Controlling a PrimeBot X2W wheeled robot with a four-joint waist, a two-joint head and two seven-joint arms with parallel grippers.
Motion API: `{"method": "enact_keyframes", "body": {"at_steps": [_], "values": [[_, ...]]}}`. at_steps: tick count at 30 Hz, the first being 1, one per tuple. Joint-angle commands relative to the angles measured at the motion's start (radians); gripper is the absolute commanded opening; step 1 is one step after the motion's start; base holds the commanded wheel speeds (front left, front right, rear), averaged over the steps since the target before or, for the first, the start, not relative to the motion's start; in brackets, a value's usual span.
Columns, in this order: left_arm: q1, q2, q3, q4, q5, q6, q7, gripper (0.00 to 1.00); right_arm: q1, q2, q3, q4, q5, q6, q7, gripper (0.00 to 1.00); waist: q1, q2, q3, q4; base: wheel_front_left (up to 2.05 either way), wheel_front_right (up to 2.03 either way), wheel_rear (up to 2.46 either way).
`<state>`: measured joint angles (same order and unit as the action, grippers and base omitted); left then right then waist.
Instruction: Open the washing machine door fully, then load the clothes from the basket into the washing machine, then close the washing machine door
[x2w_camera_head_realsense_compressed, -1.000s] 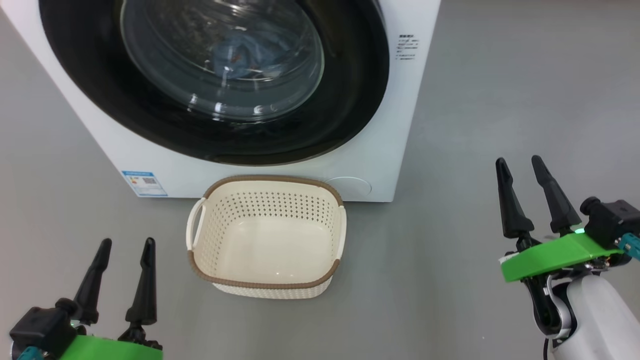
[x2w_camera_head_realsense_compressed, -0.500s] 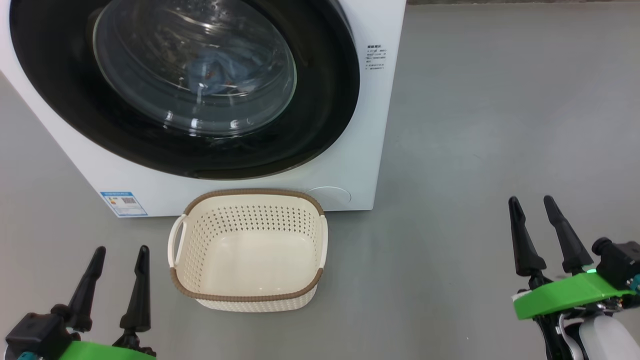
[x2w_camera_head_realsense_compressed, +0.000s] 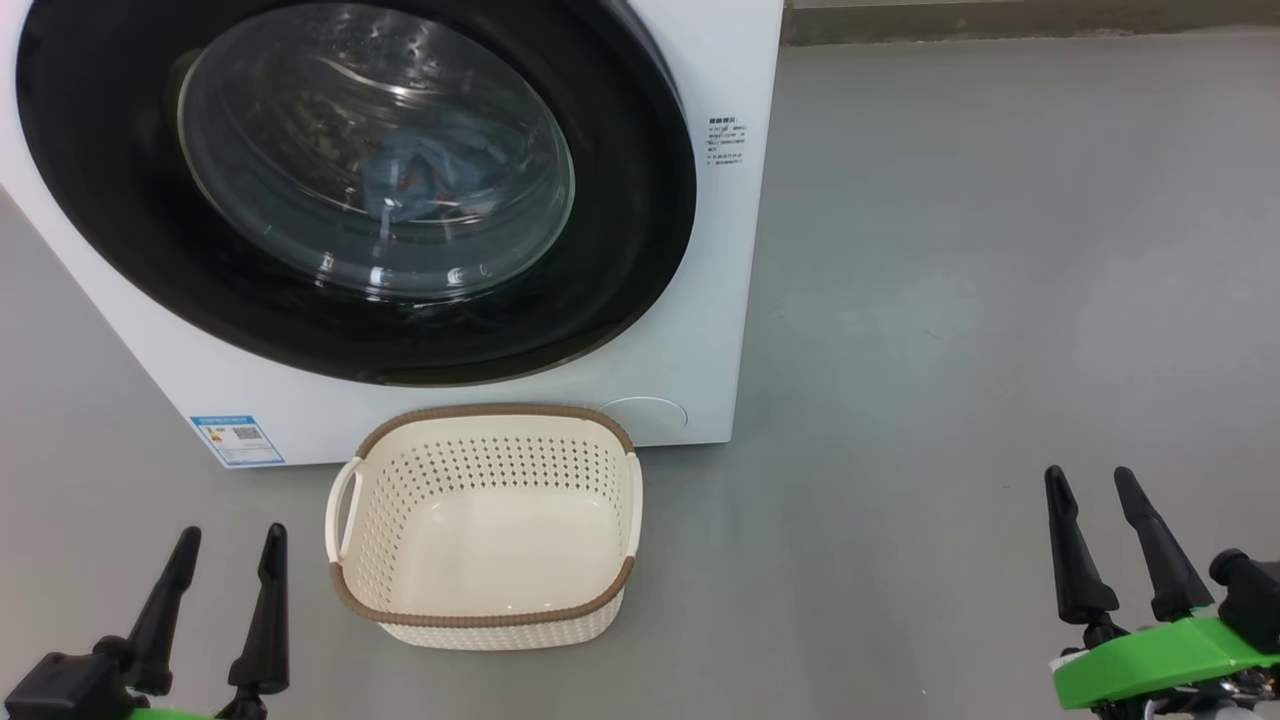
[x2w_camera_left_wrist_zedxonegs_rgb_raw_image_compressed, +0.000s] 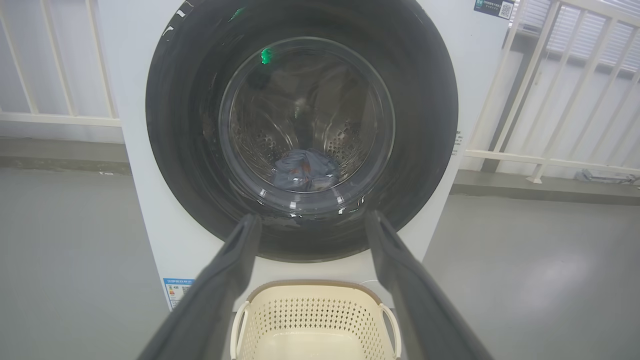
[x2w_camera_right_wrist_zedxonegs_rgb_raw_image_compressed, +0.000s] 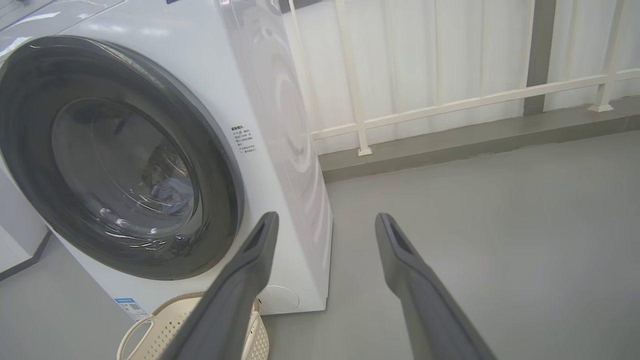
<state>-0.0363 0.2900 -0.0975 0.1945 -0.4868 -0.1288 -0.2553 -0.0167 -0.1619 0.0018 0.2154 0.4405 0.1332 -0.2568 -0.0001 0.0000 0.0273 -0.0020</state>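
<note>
One washing machine (x2w_camera_head_realsense_compressed: 720, 300) is parked ahead of both end effectors, nearer the left end effector (x2w_camera_head_realsense_compressed: 232, 535) than the right end effector (x2w_camera_head_realsense_compressed: 1087, 475). Its one washing machine door (x2w_camera_head_realsense_compressed: 620, 250) is seen shut flat. One basket (x2w_camera_head_realsense_compressed: 500, 465) is sat on the floor (x2w_camera_head_realsense_compressed: 950, 300) just ahead and inward of the left one, well apart from the right one. One bundle of clothes (x2w_camera_head_realsense_compressed: 430, 180) is spotted behind the glass (x2w_camera_head_realsense_compressed: 300, 100), up ahead of the left one. Two end effectors are counted, fingers spread apart, nothing gripped.

door (x2w_camera_head_realsense_compressed: 620, 250) shut – glossy blk | clothes (x2w_camera_head_realsense_compressed: 430, 175) in drum (x2w_camera_left_wrist_zedxonegs_rgb_raw_image_compressed: 350, 145) | basket (x2w_camera_head_realsense_compressed: 490, 462) empty, upright – just before washer (x2w_camera_head_realsense_compressed: 722, 300)
</note>
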Motion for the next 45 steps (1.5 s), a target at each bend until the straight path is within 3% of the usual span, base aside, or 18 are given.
{"method": "enact_keyframes", "body": {"at_steps": [1,15,41,42,45], "values": [[-0.021,0.03,0.042,-0.015,-0.005,-0.002,-0.006,1.0,0.001,-0.014,0.014,-0.033,0.008,-0.002,-0.005,1.0,0.0001,0.0,-0.001,-0.001,0.0,0.0,0.0],[-0.001,0.033,0.058,-0.02,-0.008,-0.002,-0.006,1.0,0.075,-0.007,-0.022,-0.067,0.003,-0.002,-0.005,1.0,0.0001,0.0,-0.003,-0.006,0.0,0.0,0.0],[-0.003,0.033,0.064,-0.032,-0.013,-0.002,-0.006,1.0,0.072,0.005,-0.029,-0.081,-0.007,-0.002,-0.005,1.0,0.0001,0.0,0.009,-0.004,0.0,0.0,0.0],[0.021,0.005,0.026,-0.003,-0.007,-0.002,0.0,0.0,0.088,0.02,-0.043,-0.053,-0.001,0.0,0.0,0.0,0.0001,0.0,0.009,-0.004,0.0,0.0,0.0],[0.031,-0.029,0.013,0.034,-0.012,-0.002,0.003,0.0,0.089,0.043,-0.035,-0.007,0.004,0.0,0.002,0.0,0.0001,0.0,0.009,-0.004,0.0,0.0,0.0]]}}
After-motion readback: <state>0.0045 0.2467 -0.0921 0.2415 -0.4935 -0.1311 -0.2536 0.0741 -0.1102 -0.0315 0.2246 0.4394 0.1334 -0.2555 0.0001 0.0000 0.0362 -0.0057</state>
